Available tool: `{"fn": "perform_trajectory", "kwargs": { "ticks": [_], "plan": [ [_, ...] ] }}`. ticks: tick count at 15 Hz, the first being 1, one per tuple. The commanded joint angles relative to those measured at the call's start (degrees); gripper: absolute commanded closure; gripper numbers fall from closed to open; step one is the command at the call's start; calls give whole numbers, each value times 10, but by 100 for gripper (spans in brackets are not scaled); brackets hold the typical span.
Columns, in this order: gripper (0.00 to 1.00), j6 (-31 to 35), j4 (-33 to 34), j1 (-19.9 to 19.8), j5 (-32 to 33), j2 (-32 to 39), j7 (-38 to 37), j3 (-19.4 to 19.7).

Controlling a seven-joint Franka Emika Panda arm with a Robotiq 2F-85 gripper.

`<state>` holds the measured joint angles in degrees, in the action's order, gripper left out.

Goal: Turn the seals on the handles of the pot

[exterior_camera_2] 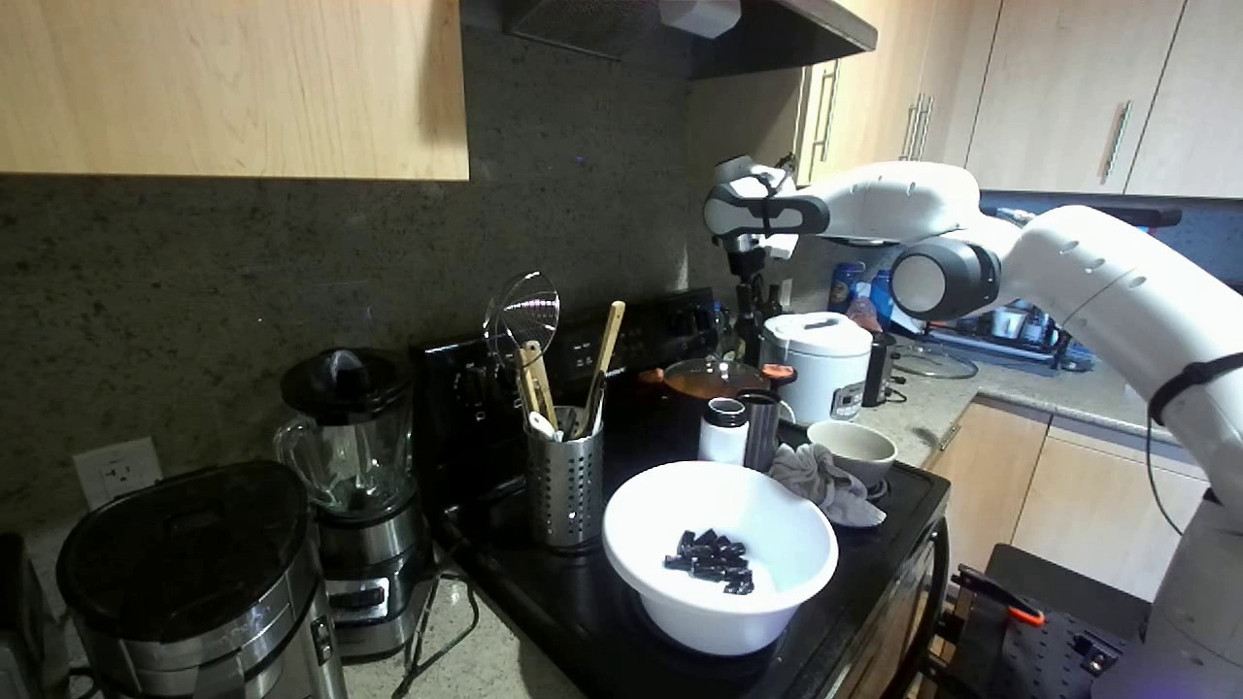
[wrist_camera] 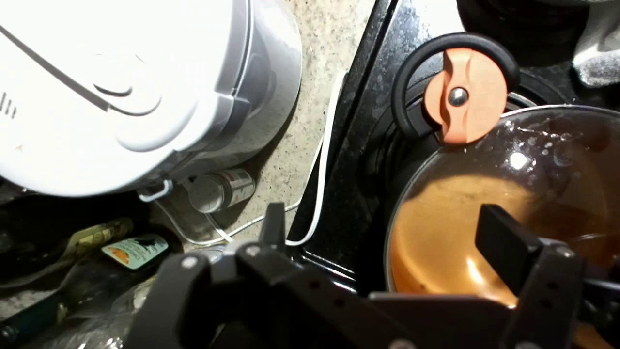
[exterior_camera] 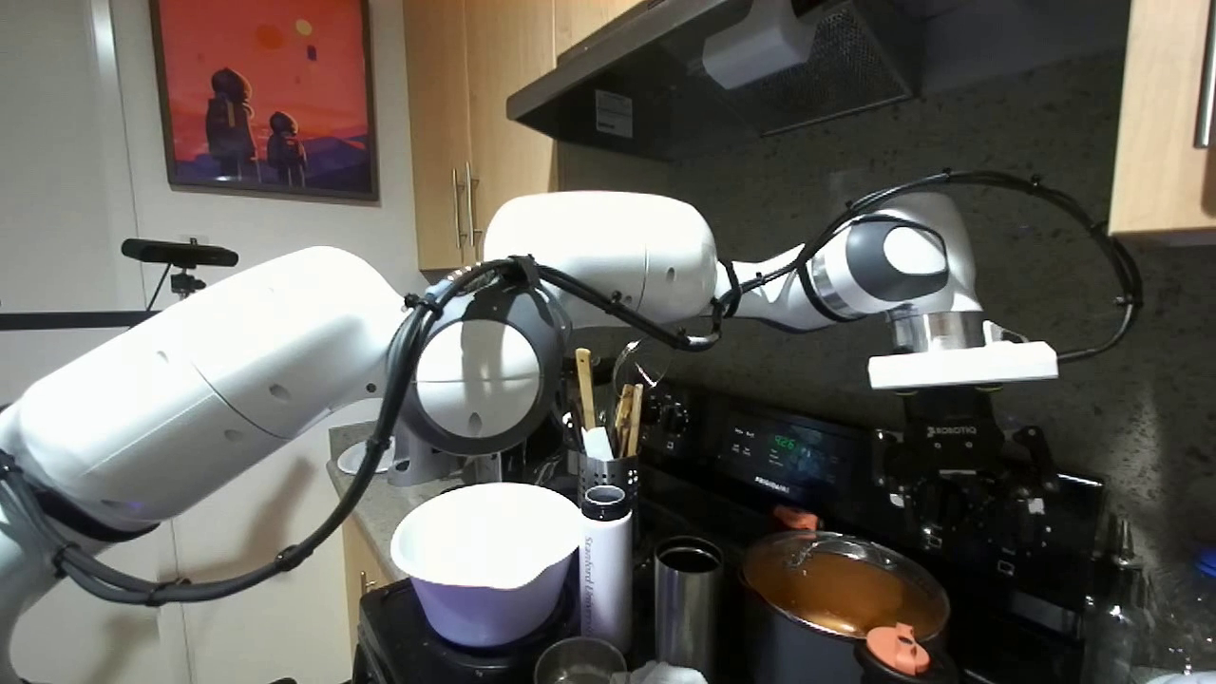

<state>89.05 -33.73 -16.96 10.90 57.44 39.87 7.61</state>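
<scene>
Gripper (wrist_camera: 382, 228) hangs, fingers (wrist_camera: 504, 240) wide apart. Lidded pot (exterior_camera: 798, 646) sits below it, off to one side; an orange seal (wrist_camera: 480, 92) shows past the fingertips in wrist view.

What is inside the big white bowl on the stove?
In the white bowl lies a small heap of black pieces; what lies under them is covered, so I cannot see it.

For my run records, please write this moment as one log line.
gripper: open, empty, raised | pot: glass lid on | seals: on handles, ungripped | next: probably reach for one
</scene>
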Motion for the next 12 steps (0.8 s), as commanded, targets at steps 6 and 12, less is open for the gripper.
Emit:
{"fn": "perform_trajectory", "kwargs": {
  "ticks": [6, 12],
  "plan": [
    [0, 6, -78, 4, 16, -38, -7, 25],
    [0, 45, -191, 3, 45, -96, 10, 27]
  ]
}}
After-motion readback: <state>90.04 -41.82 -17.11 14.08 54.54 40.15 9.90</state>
